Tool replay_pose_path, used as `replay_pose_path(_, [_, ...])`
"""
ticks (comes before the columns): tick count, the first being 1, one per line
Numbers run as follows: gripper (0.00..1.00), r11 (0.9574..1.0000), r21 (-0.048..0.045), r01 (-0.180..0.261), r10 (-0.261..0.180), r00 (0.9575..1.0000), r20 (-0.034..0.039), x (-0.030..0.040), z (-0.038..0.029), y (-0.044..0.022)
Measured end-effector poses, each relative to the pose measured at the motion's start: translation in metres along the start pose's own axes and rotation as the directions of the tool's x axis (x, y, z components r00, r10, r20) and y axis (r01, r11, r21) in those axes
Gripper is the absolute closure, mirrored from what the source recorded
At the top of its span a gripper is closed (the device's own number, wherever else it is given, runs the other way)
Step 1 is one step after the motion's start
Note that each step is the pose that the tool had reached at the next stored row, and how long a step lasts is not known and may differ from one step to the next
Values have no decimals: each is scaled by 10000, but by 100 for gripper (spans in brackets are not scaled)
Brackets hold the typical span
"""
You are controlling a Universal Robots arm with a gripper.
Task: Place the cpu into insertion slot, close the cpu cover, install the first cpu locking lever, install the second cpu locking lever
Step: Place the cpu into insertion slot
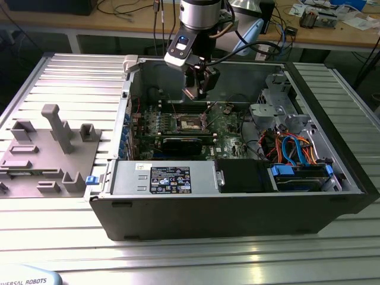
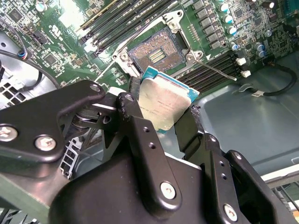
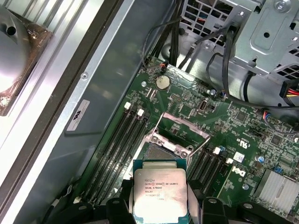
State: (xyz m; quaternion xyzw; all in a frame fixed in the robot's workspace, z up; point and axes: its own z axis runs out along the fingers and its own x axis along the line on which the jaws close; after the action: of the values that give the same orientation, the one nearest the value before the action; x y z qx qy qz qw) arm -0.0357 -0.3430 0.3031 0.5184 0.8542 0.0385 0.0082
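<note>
Open computer case (image 1: 208, 221) on a ribbed metal table (image 1: 59, 231), with the arm's end effector (image 1: 199, 89) hanging inside it above the green motherboard (image 1: 228, 127). The end effector is gripping the cpu (image 2: 167, 106) with its jaws part open. Its two black fingers (image 2: 138, 126) press on opposite edges of the chip (the silvery-grey lid faces both wrist cameras, with a thin blue-green rim showing round it). In the second wrist view the insertion slot (image 2: 156, 53) lies just beyond the chip's far edge, its tan-gold contact field bare. The cpu is held in the air, apart from the slot and not seated. A thin locking lever (image 2: 216, 69) angles out from near one corner of the slot. In the first wrist view the cpu cover (image 3: 186, 126) stands swung up on the far side of the slot, and circuit board shows through its cut-out middle. The chip sits on the near side of the slot, between the fingers. In the exterior view the end effector is above the slot, with a memory module nearer the camera. A grey moulded fixture (image 1: 35, 160) rests on the table beside the case, at the exterior view's left.
</note>
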Motion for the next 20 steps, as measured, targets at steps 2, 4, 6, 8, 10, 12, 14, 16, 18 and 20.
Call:
replay_pose_path(2, [46,10000,-1,-17,17,10000,1,0,0,0])
replay_pose_path(4, [46,10000,-1,-31,31,10000,2,0,1,0])
replay_pose_path(6, [46,10000,-2,-44,44,10000,3,0,1,0])
replay_pose_path(8, [46,10000,-3,-62,62,10000,4,0,1,0])
replay_pose_path(10, [46,10000,-3,-79,79,10000,5,0,1,0])
replay_pose_path(12, [46,9999,-4,-112,112,9999,8,0,1,0])
replay_pose_path(14, [46,9998,-6,-174,174,9998,12,0,2,0])
replay_pose_path(16, [46,9997,-7,-233,233,9997,18,0,2,0])
replay_pose_path(18, [46,9995,-8,-319,319,9995,25,0,2,0])
replay_pose_path(20, [46,9993,-9,-380,380,9993,30,0,2,0])
